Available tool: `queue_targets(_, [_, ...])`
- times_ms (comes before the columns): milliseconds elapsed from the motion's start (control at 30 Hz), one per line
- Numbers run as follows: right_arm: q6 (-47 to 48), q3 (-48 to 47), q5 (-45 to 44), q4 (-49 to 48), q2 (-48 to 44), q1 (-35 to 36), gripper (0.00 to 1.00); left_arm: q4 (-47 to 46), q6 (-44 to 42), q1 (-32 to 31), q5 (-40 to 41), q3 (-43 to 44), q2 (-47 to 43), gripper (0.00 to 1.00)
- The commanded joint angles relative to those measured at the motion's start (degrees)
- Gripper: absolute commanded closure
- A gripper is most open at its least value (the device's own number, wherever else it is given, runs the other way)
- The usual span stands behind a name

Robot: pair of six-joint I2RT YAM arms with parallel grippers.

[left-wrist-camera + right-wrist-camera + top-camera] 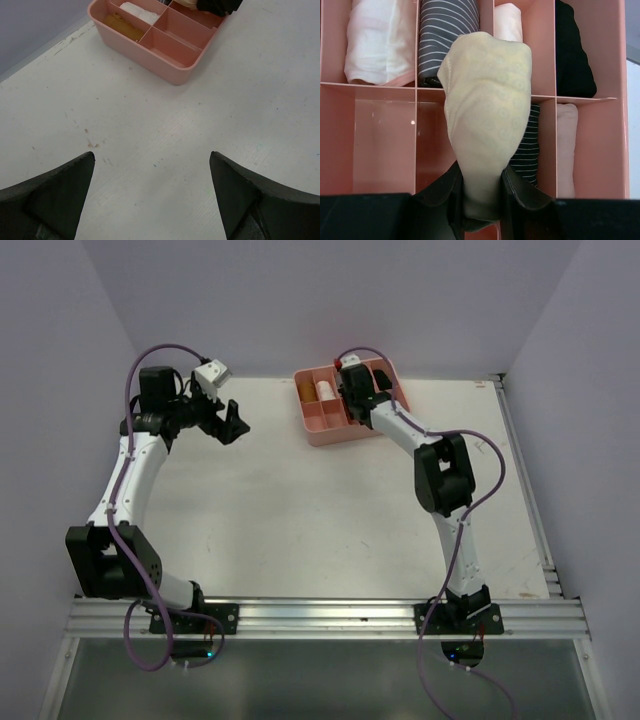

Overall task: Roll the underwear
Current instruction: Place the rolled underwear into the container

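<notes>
A pale tan underwear roll (487,100) is pinched at its near end by my right gripper (481,172), which is shut on it and holds it over the middle compartments of the pink divided tray (620,100). In the top view that gripper (355,380) sits over the tray (330,435) at the back of the table. A black underwear roll (574,55) lies in the tray's far-right compartment. My left gripper (151,155) hangs wide open over bare table at the back left (228,422), holding nothing, well apart from the tray (170,70).
The tray also holds a white roll (380,42), a grey striped roll (447,30), a black striped roll (526,150) and pale pink rolls (567,145). Its near-left compartments (385,140) hold nothing. Walls close the table at the back and sides.
</notes>
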State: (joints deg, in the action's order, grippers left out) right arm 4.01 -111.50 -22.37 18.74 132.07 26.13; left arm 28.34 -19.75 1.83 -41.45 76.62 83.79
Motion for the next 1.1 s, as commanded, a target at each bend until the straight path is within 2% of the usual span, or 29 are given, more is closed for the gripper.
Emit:
queue_targets(0, [-1.9, 0.4, 1.5, 0.9, -1.1, 1.3, 1.00, -0.7, -0.2, 0.1, 0.0, 0.3, 0.4, 0.00])
queue_targets(500, [-6.2, -1.0, 2.0, 8.2, -0.7, 1.7, 1.00, -0.4, 0.0, 0.2, -0.1, 0.2, 1.6, 0.00])
queue_targets(767, [-7.5, -9.9, 3.2, 18.2, 3.5, 0.7, 1.00, -0.4, 0.9, 0.1, -0.7, 0.1, 2.5, 0.00])
queue_targets(1067, [-8.3, -12.4, 7.2, 23.0, 6.3, -0.9, 1.00, -0.6, 1.1, 0.1, -0.9, 0.2, 3.0, 0.00])
